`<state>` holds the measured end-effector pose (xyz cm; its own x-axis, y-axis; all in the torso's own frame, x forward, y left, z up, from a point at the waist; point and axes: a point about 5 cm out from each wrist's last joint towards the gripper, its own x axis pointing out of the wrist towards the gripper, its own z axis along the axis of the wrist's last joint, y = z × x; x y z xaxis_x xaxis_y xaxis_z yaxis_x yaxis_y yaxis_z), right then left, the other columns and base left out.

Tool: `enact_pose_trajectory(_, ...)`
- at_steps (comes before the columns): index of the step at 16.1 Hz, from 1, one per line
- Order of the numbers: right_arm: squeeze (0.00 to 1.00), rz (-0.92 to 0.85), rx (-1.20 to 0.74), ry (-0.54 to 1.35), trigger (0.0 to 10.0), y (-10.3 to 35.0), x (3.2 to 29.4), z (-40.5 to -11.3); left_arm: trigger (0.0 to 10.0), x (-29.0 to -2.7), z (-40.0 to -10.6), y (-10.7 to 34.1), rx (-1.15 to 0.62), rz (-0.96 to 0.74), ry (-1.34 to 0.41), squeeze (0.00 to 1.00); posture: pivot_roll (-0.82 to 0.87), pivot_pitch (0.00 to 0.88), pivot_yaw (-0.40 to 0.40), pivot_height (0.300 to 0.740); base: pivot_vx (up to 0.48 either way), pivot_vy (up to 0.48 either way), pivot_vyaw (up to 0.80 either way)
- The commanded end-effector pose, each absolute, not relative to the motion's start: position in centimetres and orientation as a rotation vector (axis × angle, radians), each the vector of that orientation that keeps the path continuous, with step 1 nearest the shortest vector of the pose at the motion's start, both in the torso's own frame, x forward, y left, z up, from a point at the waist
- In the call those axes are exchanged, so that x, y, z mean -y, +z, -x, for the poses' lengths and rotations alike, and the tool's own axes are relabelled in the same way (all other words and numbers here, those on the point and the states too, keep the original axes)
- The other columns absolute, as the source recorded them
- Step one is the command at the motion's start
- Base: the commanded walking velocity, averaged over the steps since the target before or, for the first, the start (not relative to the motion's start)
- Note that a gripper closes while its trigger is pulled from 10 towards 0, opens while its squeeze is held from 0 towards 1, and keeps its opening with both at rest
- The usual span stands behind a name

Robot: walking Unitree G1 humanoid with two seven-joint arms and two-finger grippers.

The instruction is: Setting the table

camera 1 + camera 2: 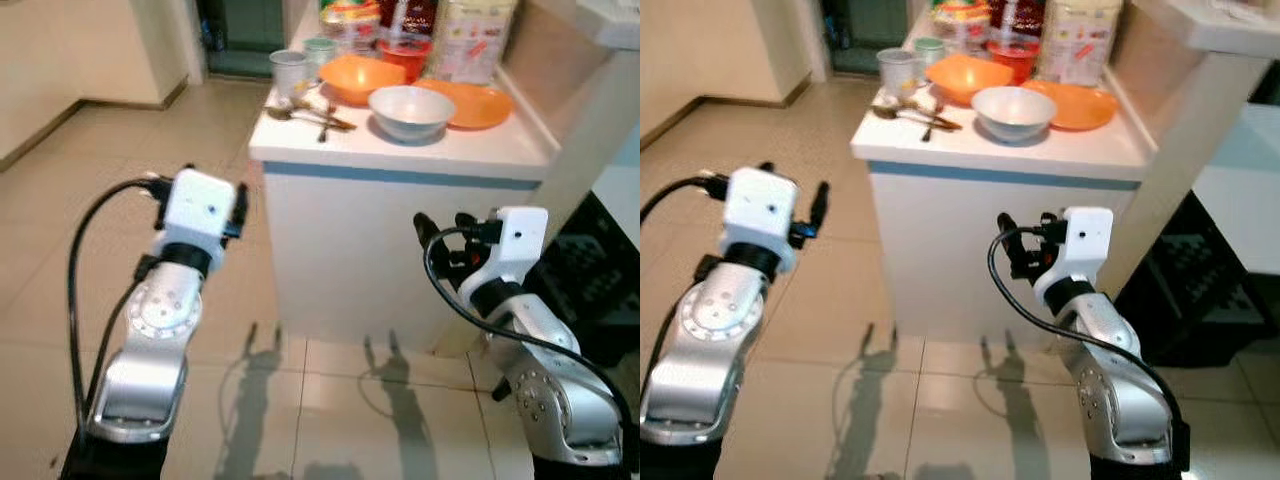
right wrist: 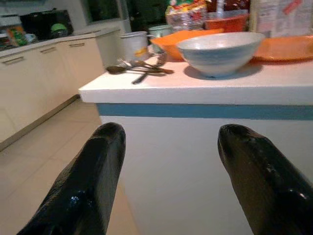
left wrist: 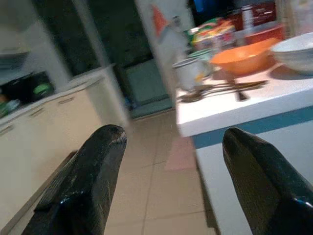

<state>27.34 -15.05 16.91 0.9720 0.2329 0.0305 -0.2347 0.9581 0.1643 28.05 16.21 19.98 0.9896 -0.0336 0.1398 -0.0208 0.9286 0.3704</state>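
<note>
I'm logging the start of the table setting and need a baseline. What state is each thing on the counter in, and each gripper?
White bowl: upright, empty, near the counter's front edge.
Orange bowl: upright, behind the white bowl.
Orange plate: flat, nothing on it.
Spoons: lying loose by the counter's left edge.
White cup: upright.
Left gripper: open, holding nothing, short of the counter.
Right gripper: open, holding nothing, facing the counter front.

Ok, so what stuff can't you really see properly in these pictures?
- Packets and bottles at the back of the white counter: head views, tops cut off by the upper edge, labels too blurred to read.
- Spoons: head views, too small to count.
- Inside the white bowl: right wrist view, its rim hides the contents.
- Dark crate on the floor: right eye view, partly behind the counter.
</note>
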Motion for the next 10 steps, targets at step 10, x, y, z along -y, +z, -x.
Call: enact_pose_trajectory(10,0.0,-0.163,0.028,0.187,10.0,18.3,15.5,-29.1,10.0,-14.4,-28.6,20.6,0.181,-0.301,-0.074,0.0,-0.03,0.0,-0.012,0.74,0.127,0.0,-0.21)
